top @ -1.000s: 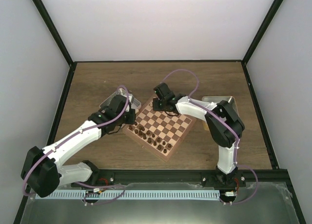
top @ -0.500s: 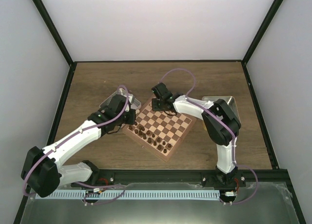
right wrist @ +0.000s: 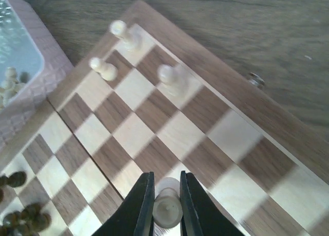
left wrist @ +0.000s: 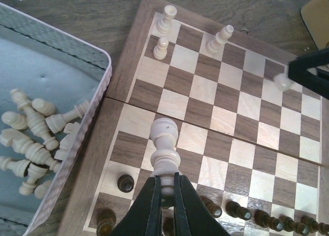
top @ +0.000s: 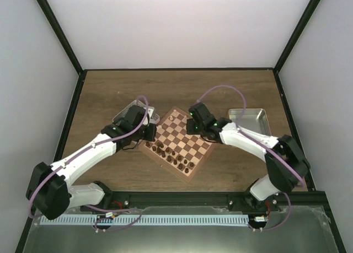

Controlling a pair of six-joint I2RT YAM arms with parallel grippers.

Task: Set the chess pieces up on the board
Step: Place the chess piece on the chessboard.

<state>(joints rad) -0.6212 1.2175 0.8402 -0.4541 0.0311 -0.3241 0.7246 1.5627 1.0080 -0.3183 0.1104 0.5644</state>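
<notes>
Beige wood sits in both grips. The left gripper pinches a tall piece by its base over the board, near the dark pieces. The right gripper clamps a small piece over the board. Three beige pieces stand at one corner, and more lie in the tray.

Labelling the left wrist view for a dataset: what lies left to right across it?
tray holding loose chess pieces → tall light piece in the left claw → round-topped light piece in the right claw
</notes>
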